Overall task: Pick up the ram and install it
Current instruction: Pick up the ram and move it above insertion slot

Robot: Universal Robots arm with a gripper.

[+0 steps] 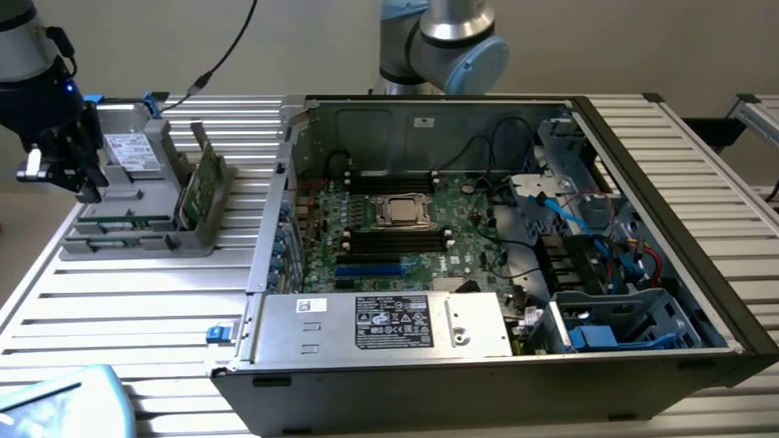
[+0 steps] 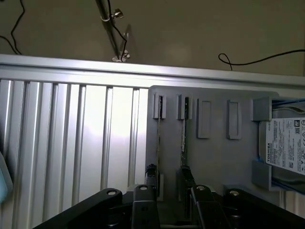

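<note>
Ram sticks (image 1: 122, 219): exterior view, left of frame, seated on edge as thin green strips in the near slots of a grey holder (image 1: 134, 245) on the slatted table (image 1: 122, 310). Gripper (image 1: 76, 187) at upper left, hanging over the holder's end toward the exterior view's left, jaws parted, gripping nothing. Hard drive (image 1: 128, 151) and a wider green card (image 1: 204, 187) in the same holder; open computer case (image 1: 681, 219) at centre and right.

Wrist view: two Ram sticks (image 2: 158, 138) edge-on in neighbouring slots of the holder (image 2: 214, 157); gripper (image 2: 169, 175) near their ends, fingertips (image 2: 151, 172) spread apart; hard drive (image 2: 286, 148) alongside.
</note>
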